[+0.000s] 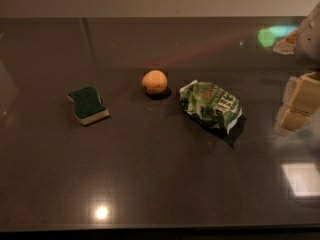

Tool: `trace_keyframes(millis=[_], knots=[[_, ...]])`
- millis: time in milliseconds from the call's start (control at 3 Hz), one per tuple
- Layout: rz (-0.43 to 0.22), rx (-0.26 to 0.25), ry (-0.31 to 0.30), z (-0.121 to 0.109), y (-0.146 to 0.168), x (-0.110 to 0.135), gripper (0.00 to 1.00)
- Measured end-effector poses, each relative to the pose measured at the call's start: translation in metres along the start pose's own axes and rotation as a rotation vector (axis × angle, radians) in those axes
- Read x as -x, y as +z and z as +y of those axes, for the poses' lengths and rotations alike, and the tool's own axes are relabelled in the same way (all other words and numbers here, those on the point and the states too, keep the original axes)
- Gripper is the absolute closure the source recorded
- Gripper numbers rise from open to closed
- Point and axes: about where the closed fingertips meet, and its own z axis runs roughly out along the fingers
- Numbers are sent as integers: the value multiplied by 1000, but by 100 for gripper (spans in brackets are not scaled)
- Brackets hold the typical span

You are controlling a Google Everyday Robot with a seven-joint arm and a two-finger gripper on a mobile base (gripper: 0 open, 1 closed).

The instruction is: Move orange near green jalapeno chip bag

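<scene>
Currently the orange sits on the dark bench, just left of the green jalapeno chip bag, near it but apart. A green sponge lies further left. The pincer hangs at the right edge beyond the bag; it is open.

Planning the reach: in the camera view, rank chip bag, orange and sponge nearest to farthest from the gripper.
Gripper: right edge.
1. Crumpled green foil chip bag, right of centre.
2. Small round orange fruit, centre.
3. Dark green rectangular sponge, far left.
</scene>
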Motion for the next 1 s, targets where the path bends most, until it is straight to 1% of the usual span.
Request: trace_keyframes(millis=[333, 667, 1000], knots=[[-4, -5, -2, -1, -1, 2, 0], [-30, -2, -16, -8, 4, 16, 0], [-61, 10, -37, -20, 21, 39, 0]])
